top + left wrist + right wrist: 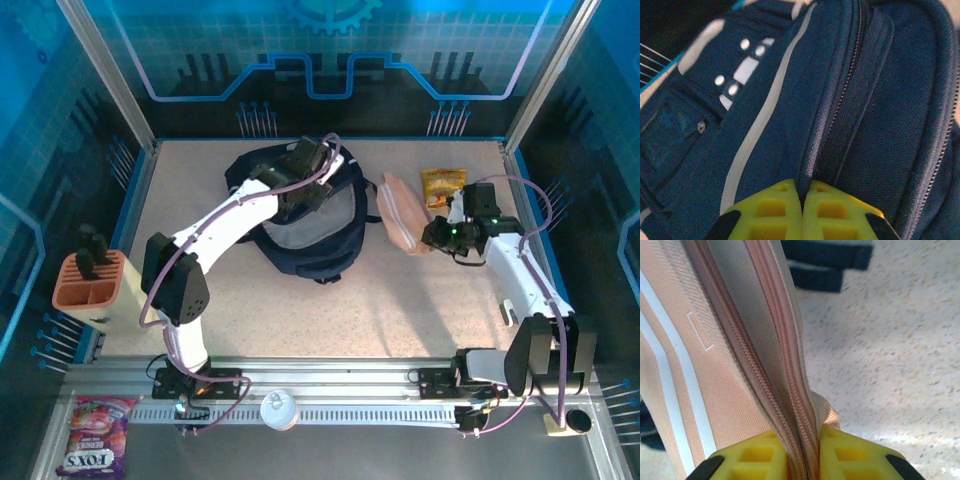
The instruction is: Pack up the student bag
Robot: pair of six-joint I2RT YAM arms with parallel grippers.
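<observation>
The student bag [310, 240] lies flat on the table [250, 300], straps spread and its flap held open, showing the grey lining. The left hand [802, 204] is at the bag's far end. Its yellow pads are nearly closed, pinching a ridge of navy fabric beside a zip. Just right of the bag lies a peach pencil case [402, 215]. The right hand [804, 455] clamps the case's zipped edge, its jaws nearly closed with the fabric squeezed between them. Farther right of the bag, past the case, sits a yellow snack packet [441, 185]. Well left of the bag, an orange holder [88, 285] stands at the table's edge.
</observation>
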